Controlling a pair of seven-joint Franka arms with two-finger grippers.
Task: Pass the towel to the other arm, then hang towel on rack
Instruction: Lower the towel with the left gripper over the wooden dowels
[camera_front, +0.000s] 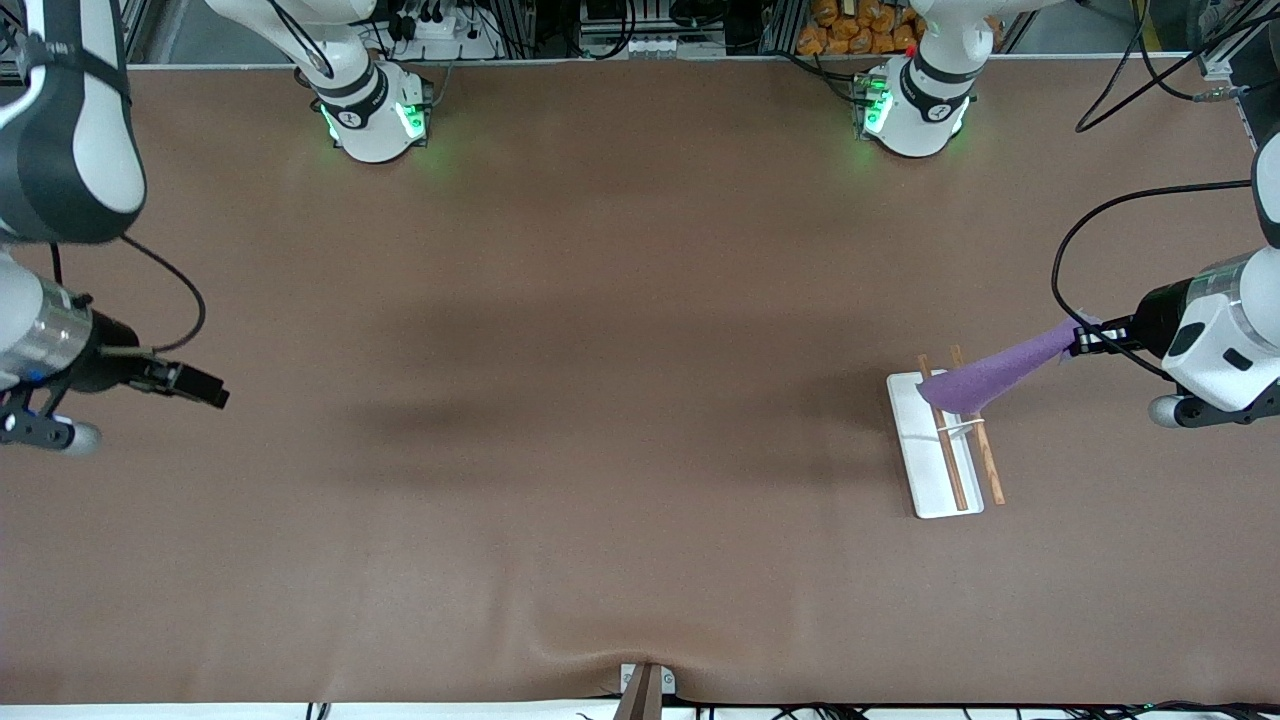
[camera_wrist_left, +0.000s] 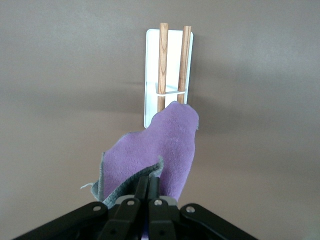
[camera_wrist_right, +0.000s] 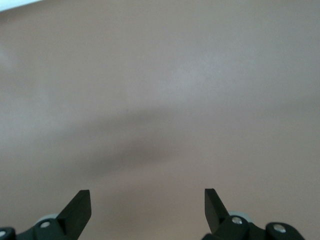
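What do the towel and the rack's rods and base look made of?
Towel: soft purple cloth, matte suede-like nap, probably microfibre. Rods: brown wood, grain visible, possibly varnished. Base: smooth white, plastic or painted metal; can't tell which.

Both arms are showing white shells with dark grey joints; green lights are glowing at the bases. Black cables are looping at the wrists, and silver screws are dotting the black fingers (camera_wrist_left: 131, 200).

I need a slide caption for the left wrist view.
Left claw shut on the purple towel, which hangs over the rack.
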